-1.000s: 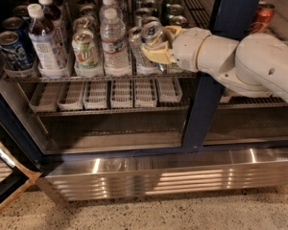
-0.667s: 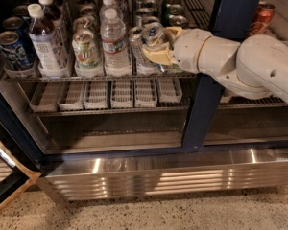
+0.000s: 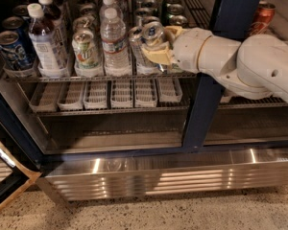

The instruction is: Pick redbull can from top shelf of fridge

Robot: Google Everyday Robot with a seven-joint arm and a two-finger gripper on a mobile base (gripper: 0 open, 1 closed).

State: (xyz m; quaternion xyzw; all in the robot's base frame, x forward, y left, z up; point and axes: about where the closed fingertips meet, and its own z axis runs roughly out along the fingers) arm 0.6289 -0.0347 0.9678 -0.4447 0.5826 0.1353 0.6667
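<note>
The redbull can (image 3: 151, 34), slim and silver with a pull-tab top, sits at the front of the top shelf (image 3: 86, 75) of the fridge (image 3: 201, 109), tilted with its top towards the camera. My gripper (image 3: 162, 43) reaches in from the right. Its cream fingers (image 3: 157, 55) are closed around the can, one above and one below. The white arm crosses in front of the dark blue door frame. The can's lower body is partly hidden by the fingers.
Water bottles (image 3: 115, 37), green-patterned cans (image 3: 85, 49), a dark drink bottle (image 3: 45, 40) and dark-blue cans (image 3: 9, 49) crowd the shelf to the left. Short white ribbed trays (image 3: 120, 92) sit on the rack below. A red can (image 3: 261, 16) stands at the right. The open door (image 3: 5, 176) is at the lower left.
</note>
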